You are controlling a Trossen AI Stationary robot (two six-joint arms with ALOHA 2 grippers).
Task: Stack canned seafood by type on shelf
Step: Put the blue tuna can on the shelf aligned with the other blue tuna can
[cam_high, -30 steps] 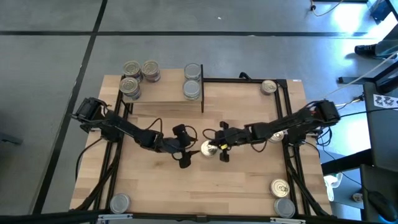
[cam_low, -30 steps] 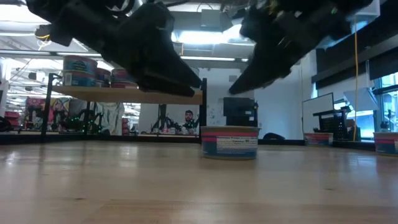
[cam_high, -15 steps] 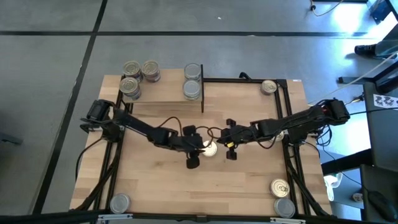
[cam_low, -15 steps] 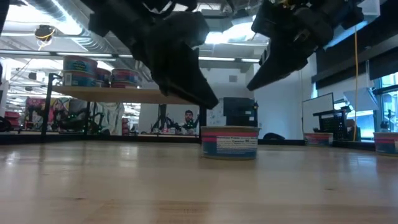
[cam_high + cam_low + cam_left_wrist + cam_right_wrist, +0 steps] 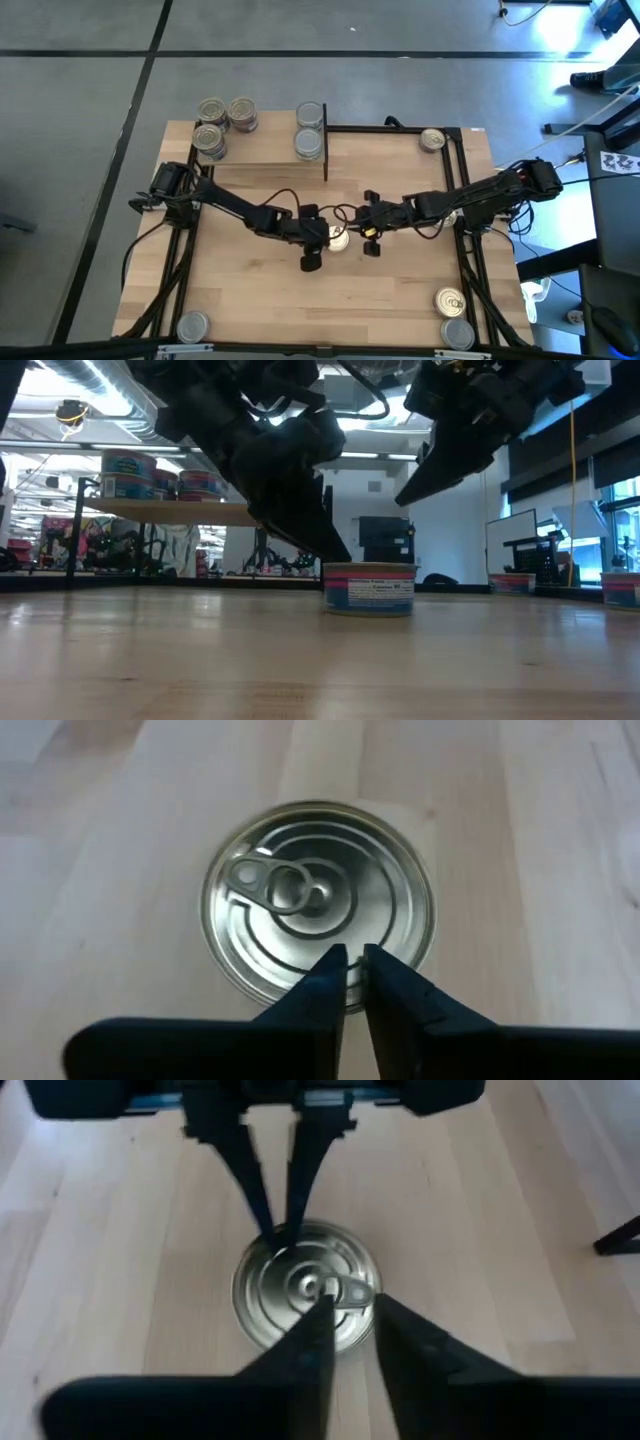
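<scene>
Tin [image 5: 338, 239] on table, between left gripper [image 5: 318, 240] and right gripper [image 5: 366, 234].

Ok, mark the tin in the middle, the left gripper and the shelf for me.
middle tin [image 5: 318, 910]: left wrist view, centre of its lid.
left gripper [image 5: 354, 963]: left wrist view, between fingertips over the lid's edge.
shelf [image 5: 258, 150]: high view, bare plank.

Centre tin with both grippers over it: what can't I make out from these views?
- High view: tin mostly covered by left gripper and right gripper.
- Low view: left gripper's tip contact on the lid hidden by the rim.
- Low view: tin's label print too small to read.
- Wrist views: tin's side wall out of sight.
</scene>
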